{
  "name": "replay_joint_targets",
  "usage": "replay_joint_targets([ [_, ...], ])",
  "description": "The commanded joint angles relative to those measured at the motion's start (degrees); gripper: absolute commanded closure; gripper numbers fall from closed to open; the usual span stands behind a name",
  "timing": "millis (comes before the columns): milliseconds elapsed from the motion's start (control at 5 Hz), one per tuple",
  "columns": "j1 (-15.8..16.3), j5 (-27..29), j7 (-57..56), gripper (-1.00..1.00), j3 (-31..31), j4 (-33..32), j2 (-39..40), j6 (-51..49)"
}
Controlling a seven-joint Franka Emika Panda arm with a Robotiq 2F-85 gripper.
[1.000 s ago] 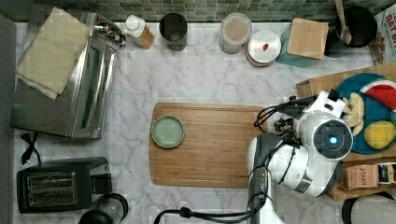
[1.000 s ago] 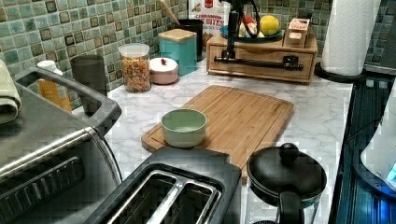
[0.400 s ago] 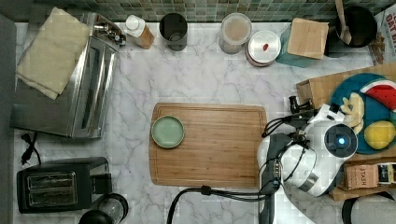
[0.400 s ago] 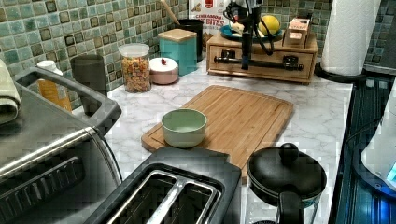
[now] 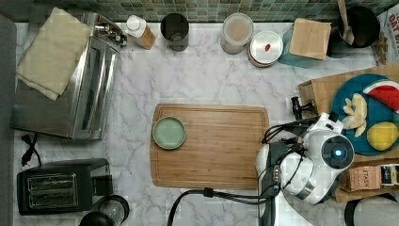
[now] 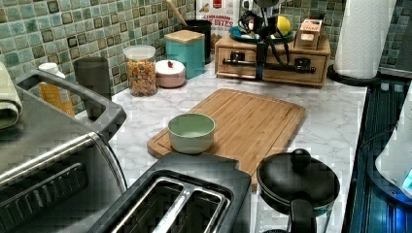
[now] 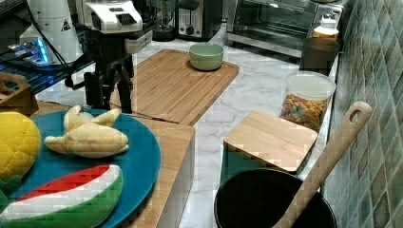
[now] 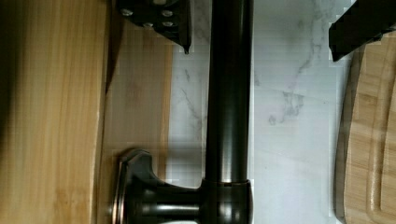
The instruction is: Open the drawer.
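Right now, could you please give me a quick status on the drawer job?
Gripper open, fingers straddling the long black bar handle. Light-wood drawer not yet pulled out. Bamboo cutting board lies just in front.

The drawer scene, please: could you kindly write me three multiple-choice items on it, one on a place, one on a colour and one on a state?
1. Where does the bowl stand?
A) on the floor
B) on the cutting board
C) on a shelf

2. What colour is the bar handle of the drawer?
A) white
B) red
C) black

3. How does the gripper stand at the bar handle?
A) open, with a finger on each side of the bar
B) shut beside the bar
C) shut on the bowl

Answers:
1 B: the top view shows the bowl on the board, by the board's edge at the top view's left.
2 C: the left view and the wrist view show a black bar.
3 A: the wrist view shows the bar running between the parted fingers.
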Motion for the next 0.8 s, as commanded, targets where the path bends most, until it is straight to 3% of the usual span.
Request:
replay_joint_targets([
  [200,-0.97,6.44,0.26,-1.0,2.58,-2.59,2.19,3.37],
  [400,1.38,1.93,5.36,-1.0,0.74,-3.39,0.01,0.6],
  [600,3.61,0.82,7.64,-1.0,1.68,-4.91,-3.71,-4.88],
  [800,5.44,3.1,10.97,-1.0,5.21,-8.56,-6.24,-4.86],
])
